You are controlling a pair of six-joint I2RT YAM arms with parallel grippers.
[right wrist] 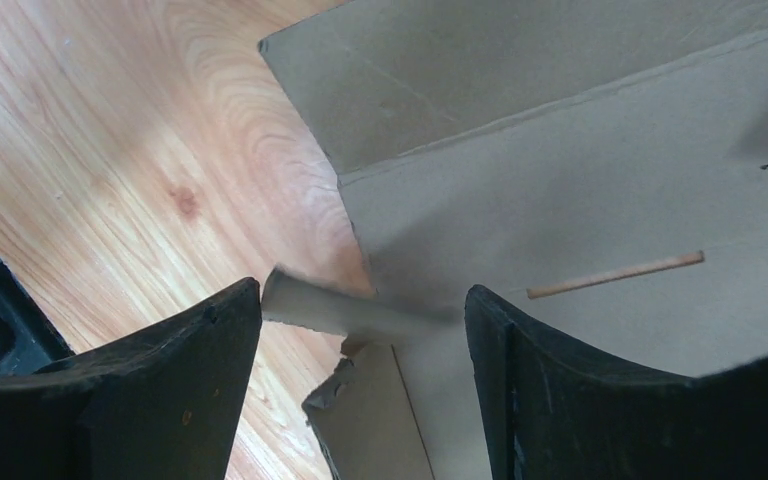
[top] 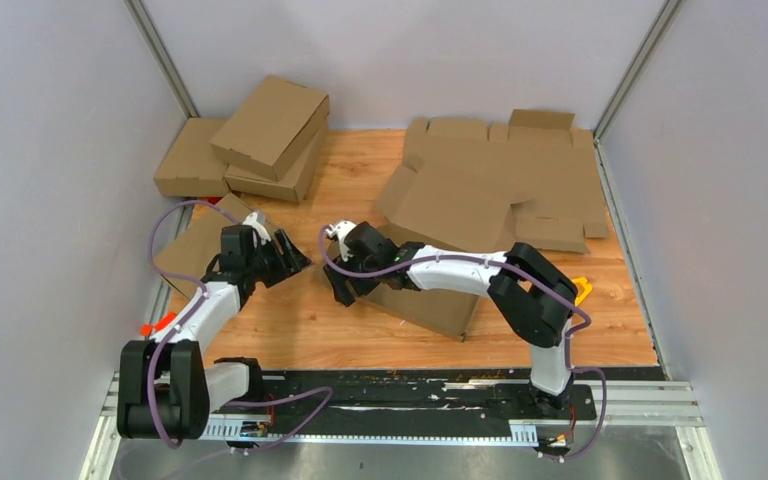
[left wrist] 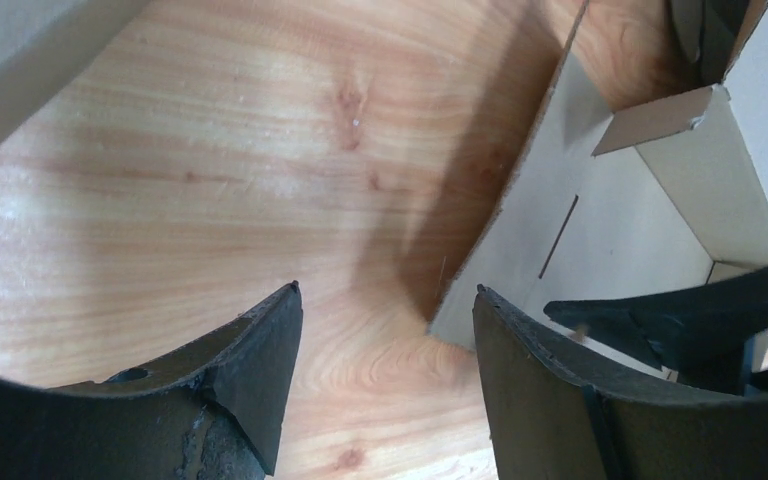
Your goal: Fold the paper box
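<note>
The paper box point(top: 438, 306) lies partly folded on the wooden table, under my right arm. My right gripper point(top: 346, 288) is open at the box's left corner. In the right wrist view the box's walls point(right wrist: 580, 170) fill the top right, and a small blurred flap point(right wrist: 340, 310) of the box lies between the open jaws point(right wrist: 362, 288), not clamped. My left gripper point(top: 293, 256) is open and empty just left of the box. In the left wrist view its jaws point(left wrist: 385, 292) hang over bare wood, with the box's raised wall point(left wrist: 600, 230) and a side flap point(left wrist: 660, 118) to the right.
Flat die-cut cardboard sheets point(top: 505, 185) lie at the back right. Folded brown boxes point(top: 260, 135) are stacked at the back left, and another cardboard piece point(top: 190, 245) lies by the left wall. A yellow object point(top: 582, 290) shows behind my right arm. Grey walls enclose the table.
</note>
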